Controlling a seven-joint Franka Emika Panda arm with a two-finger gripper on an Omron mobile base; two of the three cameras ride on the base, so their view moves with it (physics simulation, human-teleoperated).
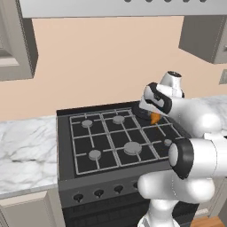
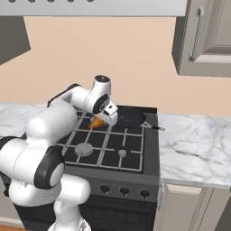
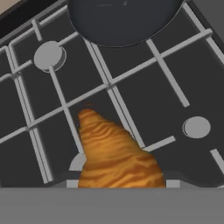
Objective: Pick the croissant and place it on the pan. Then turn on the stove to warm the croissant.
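Observation:
My gripper [image 1: 153, 115] is shut on the croissant [image 1: 154, 118], an orange-brown pastry hanging just above the stove's [image 1: 111, 137] grates near its back right. From the other side the croissant [image 2: 95, 122] sticks out below the hand [image 2: 103, 118], left of the black pan [image 2: 128, 117]. The pan sits on the back right burner, its thin handle pointing right toward the counter. In the hand view the croissant [image 3: 116, 153] fills the lower middle and sits between the fingertips. The pan [image 3: 122, 19] lies ahead at the top, apart from the croissant.
Marble counters flank the stove on the left [image 1: 26, 150] and right [image 2: 194, 144]. Black knobs [image 2: 124, 191] line the front. Grey burner caps [image 3: 48, 54] [image 3: 196, 127] sit under the grates. Wall cabinets [image 2: 207, 36] and a hood hang above.

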